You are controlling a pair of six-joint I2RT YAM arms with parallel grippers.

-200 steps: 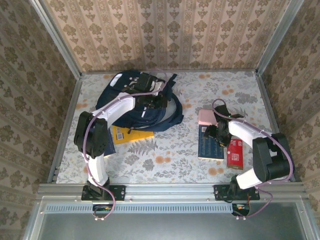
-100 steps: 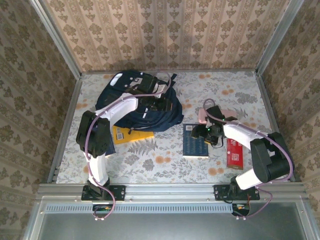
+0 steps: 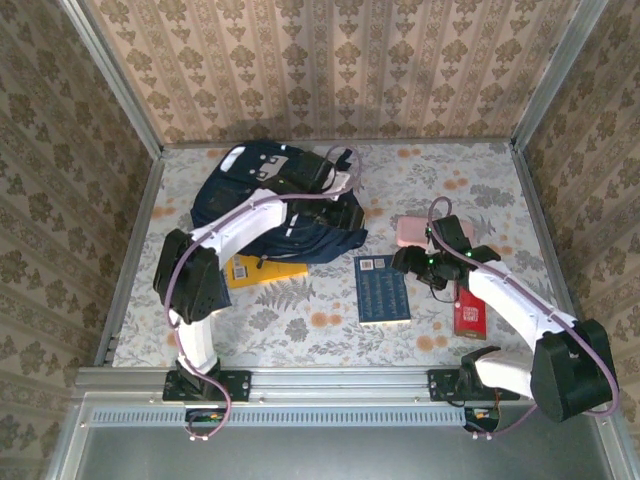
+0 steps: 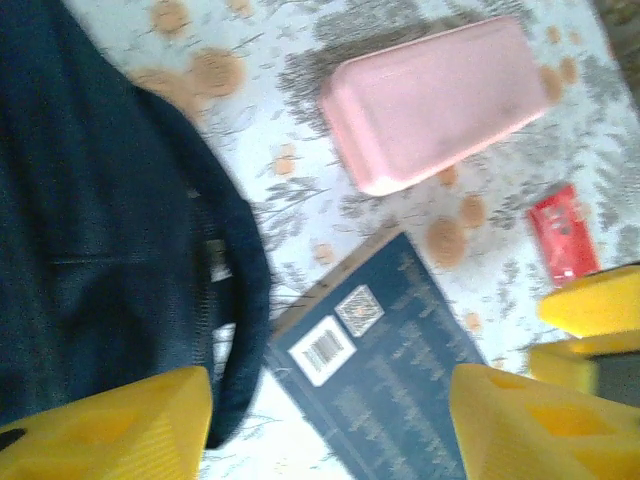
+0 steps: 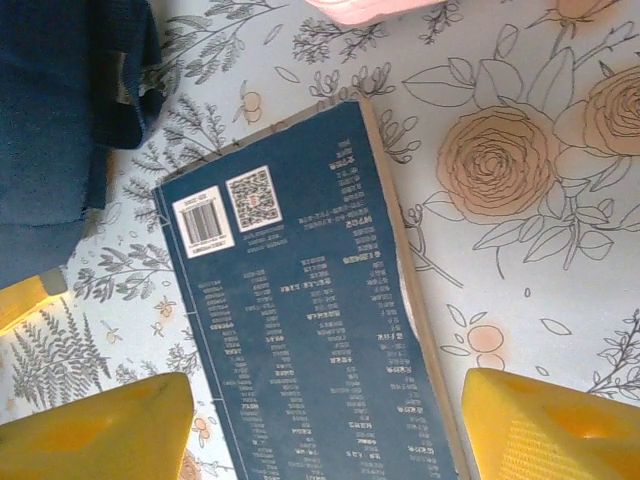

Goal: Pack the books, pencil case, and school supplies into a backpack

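Observation:
The dark navy backpack [image 3: 270, 200] [image 4: 90, 220] lies at the back left. My left gripper [image 3: 338, 192] [image 4: 325, 415] hovers at its right edge, open with nothing between the fingers. A navy book [image 3: 383, 290] [image 5: 310, 330] [image 4: 400, 390] lies flat, back cover up, right of the backpack. My right gripper [image 3: 415, 262] [image 5: 325, 430] stands open over it, one finger on each side. A yellow book [image 3: 265, 270] pokes out below the backpack. The pink box [image 3: 413, 230] [image 4: 430, 100] and the red pack [image 3: 468, 308] [image 4: 565, 235] lie on the right.
The table [image 3: 330, 340] has a flowered cloth and is walled by patterned panels on three sides. A metal rail [image 3: 340, 378] runs along the near edge. A dark backpack strap [image 4: 240, 300] hangs close to the navy book's corner.
My left gripper has opened and shifted right along the backpack. My right gripper has moved left, and the navy book has slid left with it, away from the pink box and red pack.

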